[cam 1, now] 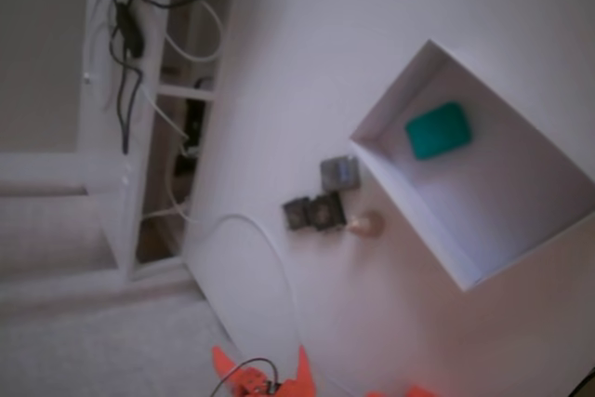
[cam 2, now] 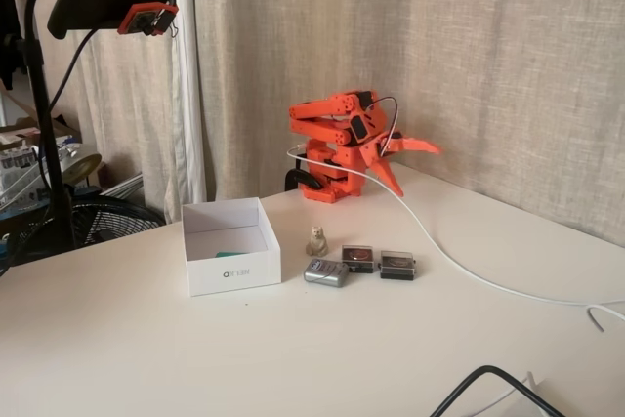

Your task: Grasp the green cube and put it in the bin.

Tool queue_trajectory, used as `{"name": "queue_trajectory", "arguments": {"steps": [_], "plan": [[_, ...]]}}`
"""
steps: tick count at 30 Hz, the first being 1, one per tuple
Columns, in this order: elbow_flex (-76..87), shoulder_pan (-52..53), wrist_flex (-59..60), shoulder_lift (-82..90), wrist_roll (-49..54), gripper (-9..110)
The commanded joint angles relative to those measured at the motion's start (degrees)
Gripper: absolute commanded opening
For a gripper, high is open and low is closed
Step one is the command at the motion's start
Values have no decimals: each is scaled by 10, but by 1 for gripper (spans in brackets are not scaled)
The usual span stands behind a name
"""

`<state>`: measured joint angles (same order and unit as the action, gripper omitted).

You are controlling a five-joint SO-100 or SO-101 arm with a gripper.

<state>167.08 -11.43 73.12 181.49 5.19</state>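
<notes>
A fixed view: green cube (cam 1: 438, 130) lies inside the bin (cam 1: 521, 258); placement looks done | another fixed view: arm folded behind the bin (cam 2: 232, 276), gripper (cam 2: 410, 165) jaws apart, holding nothing; nothing apparently left.

— What's the arm (cam 2: 342, 139) made of?
— Bright orange plastic links, black motor blocks between them, a thin black cable looped at two o'clock.
— And the gripper (cam 2: 408, 165)?
— Two pointed orange fingers.

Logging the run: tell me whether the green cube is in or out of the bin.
In. The green cube lies on the bin's floor near one corner, enclosed by its white walls.
</notes>
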Motion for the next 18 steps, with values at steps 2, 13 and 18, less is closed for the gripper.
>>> {"name": "queue_trajectory", "arguments": {"steps": [2,13,18], "plan": [[3,-2,12,25,-1,32],[14,1,33,81,-4,-9],[14,1,33,81,-4,-9]]}}
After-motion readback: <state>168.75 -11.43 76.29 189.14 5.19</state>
